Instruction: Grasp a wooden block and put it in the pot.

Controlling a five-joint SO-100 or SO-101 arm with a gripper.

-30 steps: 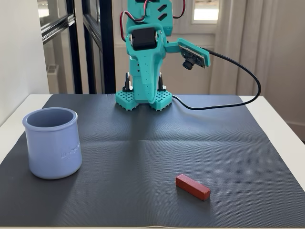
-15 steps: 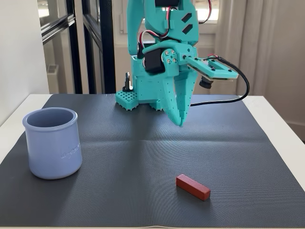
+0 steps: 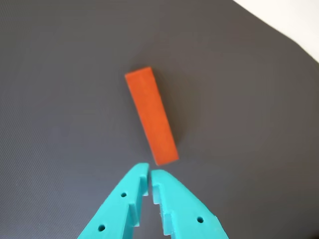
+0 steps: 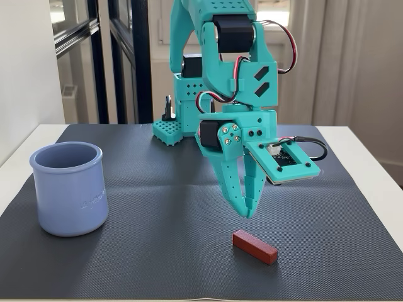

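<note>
The wooden block (image 4: pixel 255 246) lies flat on the dark ribbed mat (image 4: pixel 157 207) that covers the table (image 4: pixel 365 157), near the mat's front edge in the fixed view. It rests on one long face, set at a slant, with its left end a little farther from the camera than its right end. The pot (image 4: pixel 68 188) stands upright on the same mat, well apart from the block, far to the block's left in the fixed view, with its open mouth up; nothing can be seen inside it from this angle.

The teal gripper (image 4: pixel 247 212) points downward just above the block, slightly behind the block's left end, and does not touch it. In the wrist view the gripper (image 3: pixel 150 175) shows its two fingertips almost together, with only a thin slit between them, so the jaws are nearly closed and hold nothing. The block (image 3: pixel 151 115) appears there as an orange-red bar, its near end just beyond the fingertips. A camera board with a black cable hangs from the gripper's side, to the right in the fixed view.
</note>
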